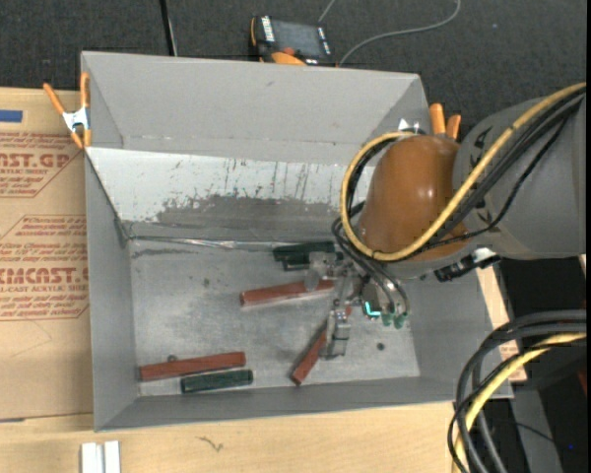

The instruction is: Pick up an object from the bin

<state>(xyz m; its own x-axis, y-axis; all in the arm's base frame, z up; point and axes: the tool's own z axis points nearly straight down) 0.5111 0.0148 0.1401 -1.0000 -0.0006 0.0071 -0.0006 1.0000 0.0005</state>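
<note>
My gripper point(340, 329) is low in the right half of the bin, under the orange cover. Right below and left of it lies a short reddish-brown stick point(308, 359), slanting down to the left, its upper end touching or just under the gripper. A longer reddish-brown stick point(276, 294) lies nearly flat just left of the gripper, its right end hidden behind it. A dark green stick point(295, 256) rests by the back wall, above the gripper.
At the bin's front left lie another reddish-brown stick point(192, 366) and a dark green stick point(217, 382), side by side along the front wall. The arm with its cables covers the bin's right side.
</note>
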